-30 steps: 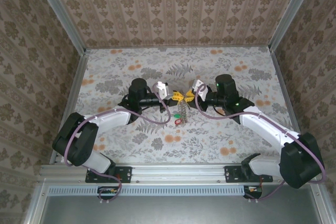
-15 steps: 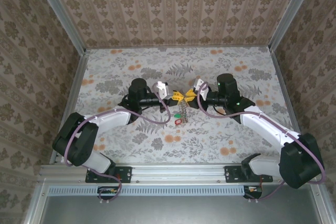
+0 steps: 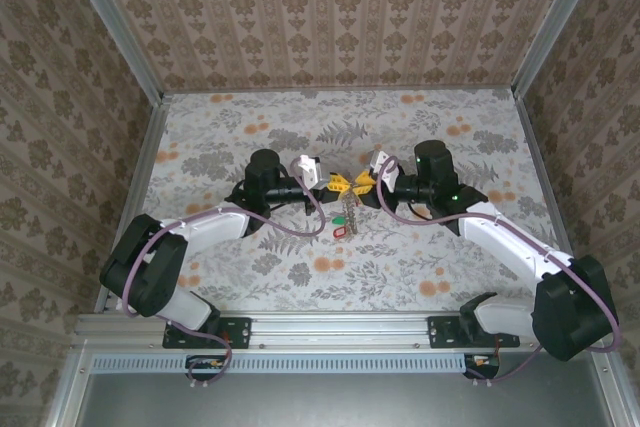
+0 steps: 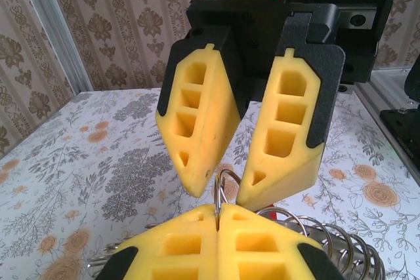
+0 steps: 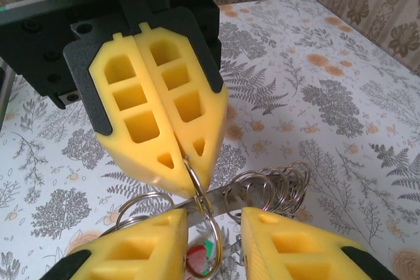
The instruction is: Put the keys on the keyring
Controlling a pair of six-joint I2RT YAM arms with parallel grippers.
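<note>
Nearest the arm bases, just short of both grippers, the keys (image 3: 338,224) hang or lie in a small cluster, a green head and a red head showing against the flowered tabletop (image 3: 430,132); from above I cannot tell whether they touch the cloth. In the right wrist view the same red and green heads sit below and between the right gripper's own fingers.

Above them, the left gripper (image 3: 333,183) and the right gripper (image 3: 364,181) meet tip to tip over the middle of the tabletop. The left gripper's yellow fingers (image 5: 157,106) are pressed together, pinching a thin wire loop of the keyring (image 5: 272,188). The rest of the coiled silvery ring fans out to one side, just beside the tips.

The right gripper's fingers (image 4: 197,129) stand apart, one on each side of that loop. Whether they touch the wire cannot be told. Each gripper blocks much of the other's wrist view, and the stacked coils crowd the gap between the tips.

A purple cable (image 3: 300,230) loops beside the left arm. Beyond the grippers lies open patterned tabletop, then the wallpapered back wall (image 3: 330,17).
</note>
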